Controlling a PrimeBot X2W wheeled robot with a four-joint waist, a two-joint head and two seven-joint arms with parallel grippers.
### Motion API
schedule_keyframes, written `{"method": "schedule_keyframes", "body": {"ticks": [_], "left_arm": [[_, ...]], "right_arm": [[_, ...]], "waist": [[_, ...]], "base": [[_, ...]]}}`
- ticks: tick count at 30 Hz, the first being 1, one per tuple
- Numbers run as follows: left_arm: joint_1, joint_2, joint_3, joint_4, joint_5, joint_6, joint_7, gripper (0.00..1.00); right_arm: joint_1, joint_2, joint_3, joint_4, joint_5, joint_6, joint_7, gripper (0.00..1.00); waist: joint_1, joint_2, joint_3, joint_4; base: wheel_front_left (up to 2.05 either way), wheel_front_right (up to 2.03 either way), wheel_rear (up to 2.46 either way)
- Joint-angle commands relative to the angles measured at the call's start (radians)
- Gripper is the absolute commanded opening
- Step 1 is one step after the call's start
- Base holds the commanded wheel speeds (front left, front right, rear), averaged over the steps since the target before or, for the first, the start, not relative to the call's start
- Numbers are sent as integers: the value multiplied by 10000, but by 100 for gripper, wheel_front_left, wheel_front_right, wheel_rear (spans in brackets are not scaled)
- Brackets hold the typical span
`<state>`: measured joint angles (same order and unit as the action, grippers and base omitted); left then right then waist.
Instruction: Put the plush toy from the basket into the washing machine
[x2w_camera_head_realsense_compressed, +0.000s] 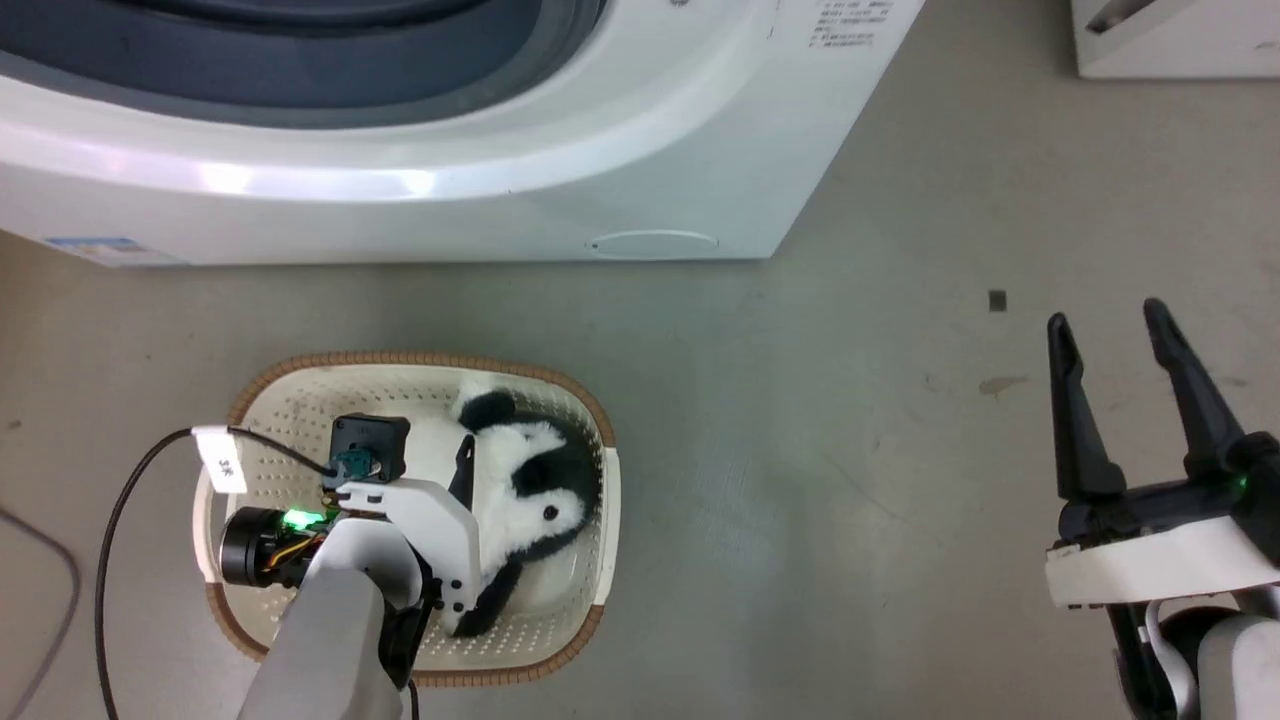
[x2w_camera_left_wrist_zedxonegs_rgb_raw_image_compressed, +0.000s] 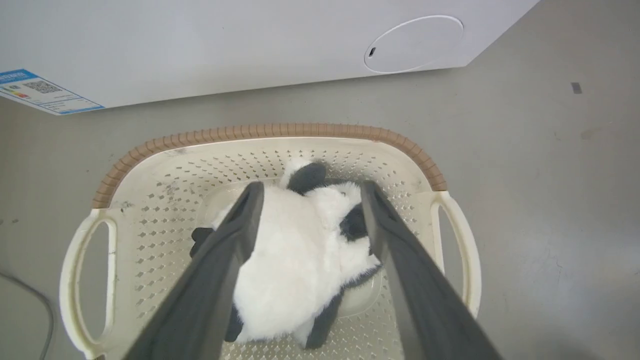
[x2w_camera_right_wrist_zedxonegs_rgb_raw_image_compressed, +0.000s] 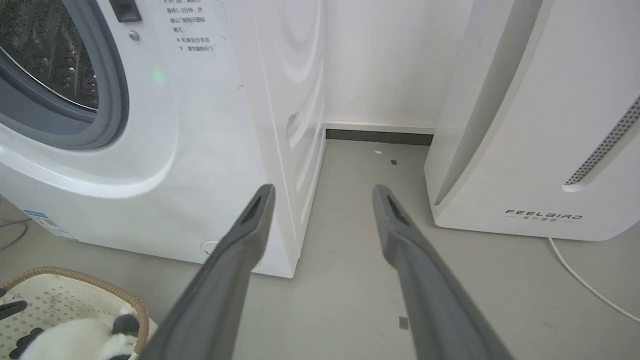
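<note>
Straddling the fluffy black-and-white panda plush toy (x2w_camera_left_wrist_zedxonegs_rgb_raw_image_compressed: 295, 260), the left hand (x2w_camera_left_wrist_zedxonegs_rgb_raw_image_compressed: 309, 197) reaches down into the oval cream plastic basket (x2w_camera_head_realsense_compressed: 420, 358). Its two long dark fingers (x2w_camera_left_wrist_zedxonegs_rgb_raw_image_compressed: 220, 270) are spread apart, one on each side of the toy's white body; whether they press the fur I cannot tell. The toy lies on the bottom of the basket, toward its right half in the head view, with black limbs at its edges. The basket has a brown woven-look rim and white side handles. It stands on the grey floor (x2w_camera_head_realsense_compressed: 800, 450) just on the near side of the large white front-loading washing machine (x2w_camera_head_realsense_compressed: 400, 200), apart from it. Inside the washer's round grey rubber gasket (x2w_camera_right_wrist_zedxonegs_rgb_raw_image_compressed: 112, 100) the perforated steel drum shows. A black cable (x2w_camera_head_realsense_compressed: 103, 570) loops over the floor left of the basket. Well to the right, the right hand (x2w_camera_head_realsense_compressed: 1107, 315) hovers over the floor, fingers apart and holding nothing. Far right stands a white appliance lettered FEELBIRD (x2w_camera_right_wrist_zedxonegs_rgb_raw_image_compressed: 525, 150).
</note>
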<state>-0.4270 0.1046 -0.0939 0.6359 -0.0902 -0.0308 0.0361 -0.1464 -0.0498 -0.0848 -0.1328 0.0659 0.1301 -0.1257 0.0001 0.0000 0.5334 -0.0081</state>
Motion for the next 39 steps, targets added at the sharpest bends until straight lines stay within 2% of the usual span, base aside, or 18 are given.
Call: {"method": "schedule_keyframes", "body": {"ticks": [1,22,39], "left_arm": [[-256,53,-40,194,-63,3,38,100],[-1879,118,-487,2351,-617,0,518,100],[-3250,106,-1062,4099,-1009,-218,646,100]], "right_arm": [[-239,-1,-31,-95,80,3,-75,100],[-804,-2,-300,-638,246,4,-511,100],[-1322,-3,-521,-1072,313,5,-865,100]], "waist": [[-1,0,162,16],[-1,0,2143,84],[-1,0,3659,190]], "base": [[0,0,0],[0,0,0],[0,0,0]]}}
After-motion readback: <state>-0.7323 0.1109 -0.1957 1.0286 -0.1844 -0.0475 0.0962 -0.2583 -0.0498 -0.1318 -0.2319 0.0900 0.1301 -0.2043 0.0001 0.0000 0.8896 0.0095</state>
